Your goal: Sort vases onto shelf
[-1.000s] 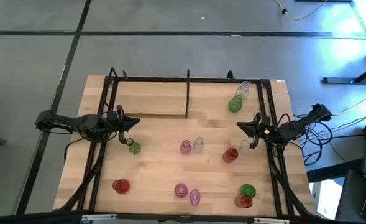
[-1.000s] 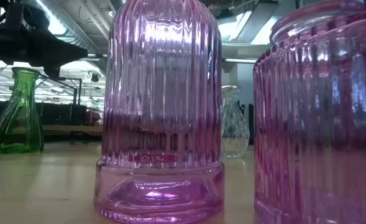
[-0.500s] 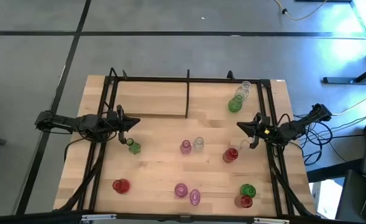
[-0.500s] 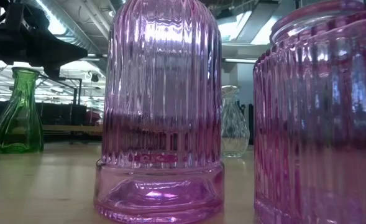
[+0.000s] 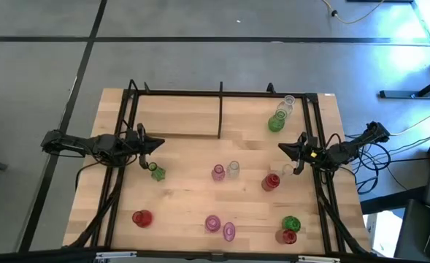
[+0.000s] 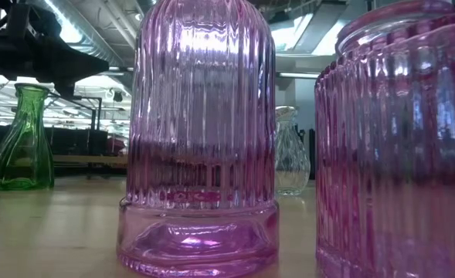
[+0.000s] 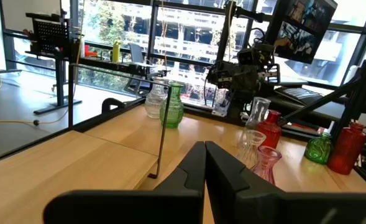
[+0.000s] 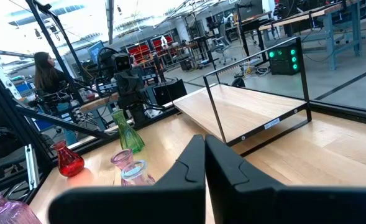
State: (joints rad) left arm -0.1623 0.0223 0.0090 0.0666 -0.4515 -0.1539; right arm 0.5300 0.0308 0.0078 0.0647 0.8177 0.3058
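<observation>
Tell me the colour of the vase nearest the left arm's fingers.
Green; the vase shows best in the high view.

The wooden table (image 5: 185, 190) carries the shelf (image 5: 178, 117) and scattered vases (image 5: 233, 169).

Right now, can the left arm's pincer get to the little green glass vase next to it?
Probably yes. The left pincer is shut and empty, and the small green glass vase stands alone on the bare wooden tabletop right beside it. Nothing stands between them. It would need to open first.
</observation>
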